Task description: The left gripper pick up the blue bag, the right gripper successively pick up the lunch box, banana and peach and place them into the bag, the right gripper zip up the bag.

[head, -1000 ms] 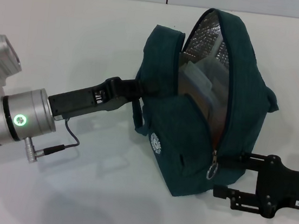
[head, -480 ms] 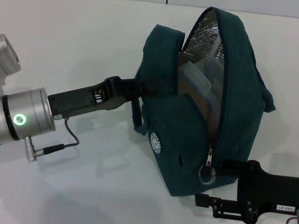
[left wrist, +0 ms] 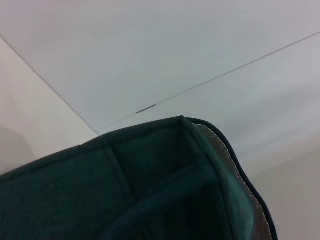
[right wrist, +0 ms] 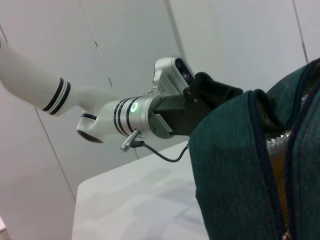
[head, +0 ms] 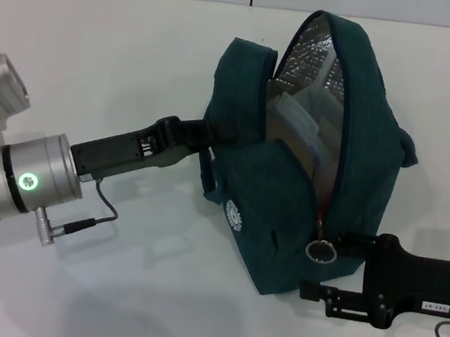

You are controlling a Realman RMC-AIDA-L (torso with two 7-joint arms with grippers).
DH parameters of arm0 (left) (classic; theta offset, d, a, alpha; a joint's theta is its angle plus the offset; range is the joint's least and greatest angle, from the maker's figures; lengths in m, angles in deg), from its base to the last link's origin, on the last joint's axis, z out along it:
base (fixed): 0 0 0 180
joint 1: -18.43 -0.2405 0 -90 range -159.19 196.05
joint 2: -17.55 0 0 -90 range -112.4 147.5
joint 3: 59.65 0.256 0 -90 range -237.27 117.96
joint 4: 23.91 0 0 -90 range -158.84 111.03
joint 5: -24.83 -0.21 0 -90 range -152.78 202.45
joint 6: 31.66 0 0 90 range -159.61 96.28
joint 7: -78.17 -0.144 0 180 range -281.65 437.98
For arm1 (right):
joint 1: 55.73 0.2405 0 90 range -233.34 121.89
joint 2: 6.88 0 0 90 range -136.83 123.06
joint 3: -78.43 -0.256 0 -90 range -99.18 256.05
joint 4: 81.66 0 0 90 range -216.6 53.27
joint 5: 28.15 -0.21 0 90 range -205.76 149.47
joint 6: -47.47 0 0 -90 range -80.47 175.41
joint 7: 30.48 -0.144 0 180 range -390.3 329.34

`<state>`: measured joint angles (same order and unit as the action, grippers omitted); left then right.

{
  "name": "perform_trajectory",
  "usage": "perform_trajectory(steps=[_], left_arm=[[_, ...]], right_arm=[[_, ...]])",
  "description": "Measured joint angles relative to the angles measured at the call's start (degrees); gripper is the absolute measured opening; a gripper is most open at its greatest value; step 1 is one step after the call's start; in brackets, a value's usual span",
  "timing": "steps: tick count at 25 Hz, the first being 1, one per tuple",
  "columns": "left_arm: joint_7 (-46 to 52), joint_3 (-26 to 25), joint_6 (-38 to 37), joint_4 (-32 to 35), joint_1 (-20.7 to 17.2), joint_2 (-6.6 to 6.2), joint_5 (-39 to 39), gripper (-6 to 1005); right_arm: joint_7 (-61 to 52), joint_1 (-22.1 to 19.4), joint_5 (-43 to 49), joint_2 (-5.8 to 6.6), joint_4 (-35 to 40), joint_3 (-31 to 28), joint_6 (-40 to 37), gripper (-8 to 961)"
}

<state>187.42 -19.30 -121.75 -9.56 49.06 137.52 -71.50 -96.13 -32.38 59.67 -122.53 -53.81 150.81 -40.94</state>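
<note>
The blue bag (head: 305,186) stands tilted on the white table, its zip open along the top and its foil lining showing. My left gripper (head: 200,137) is shut on the bag's left side; its fingertips are buried in the fabric. Inside, the clear lunch box (head: 297,120) leans upright. A yellow-orange sliver of the banana (right wrist: 281,185) shows in the opening. The peach is hidden. My right gripper (head: 320,266) is open at the bag's lower front, with the silver zip pull ring (head: 322,250) between its fingers, close to the upper one. The bag fills the lower part of the left wrist view.
The white table (head: 99,54) spreads out around the bag, with a wall seam at the back. The left arm's silver wrist (head: 18,180), with its green light and a looping cable (head: 91,218), lies at the left. That arm (right wrist: 130,115) also appears in the right wrist view.
My right gripper has moved left along the bag's lower front, up to the zip pull. The ring now sits slightly higher. The left gripper and bag hold still.
</note>
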Motion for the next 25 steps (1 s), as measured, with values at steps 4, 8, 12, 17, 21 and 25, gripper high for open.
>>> perform_trajectory(steps=[4,8,12,17,21,25], left_arm=[[0.0,0.04,0.0,-0.09,-0.1,0.0,0.0,37],[0.0,0.07,0.0,-0.2,-0.13,0.0,0.0,37],[0.0,0.07,0.0,-0.22,-0.21,0.0,0.0,37],[0.0,0.15,0.0,-0.21,-0.23,0.0,0.0,36],[0.0,0.16,0.0,-0.21,-0.31,0.0,0.0,37],[0.0,0.16,0.0,-0.2,-0.4,0.0,0.0,38]], right_arm=[[0.0,-0.54,-0.95,0.14,-0.05,-0.37,0.02,640],[-0.04,-0.91,-1.06,0.2,0.08,-0.96,0.07,570],[-0.2,-1.09,-1.07,0.25,-0.15,-1.06,0.09,499],[-0.29,-1.34,-1.08,0.26,-0.26,-1.42,0.09,395],[-0.39,-1.75,-1.07,0.3,-0.26,-1.53,0.09,326],[-0.39,-2.62,-1.07,0.34,0.15,-1.55,0.04,323]])
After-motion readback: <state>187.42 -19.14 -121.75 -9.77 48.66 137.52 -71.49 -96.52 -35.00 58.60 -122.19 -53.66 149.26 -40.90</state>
